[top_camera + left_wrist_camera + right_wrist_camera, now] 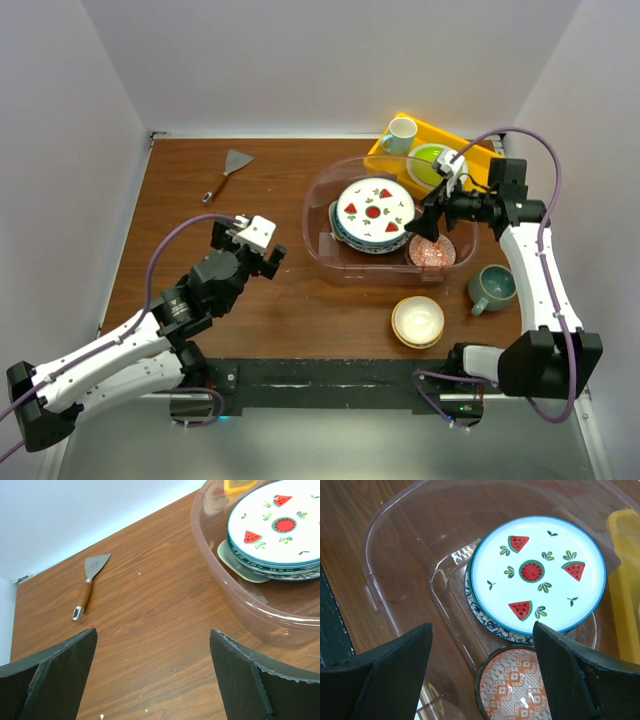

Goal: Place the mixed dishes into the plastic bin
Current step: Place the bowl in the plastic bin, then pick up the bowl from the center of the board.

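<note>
Small stamp on scraper blade (96, 563), illegible; no other text.

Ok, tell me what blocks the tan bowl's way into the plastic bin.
Nothing visible does: bare table separates the tan bowl from the near wall of the plastic bin, and the grey-teal mug sits off to the bowl's right.

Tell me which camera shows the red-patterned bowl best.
Right wrist: the red-patterned bowl is close up at the bottom edge, its pattern clear inside the plastic bin. Top external shows it small beside the plates. Left wrist does not show it.
</note>
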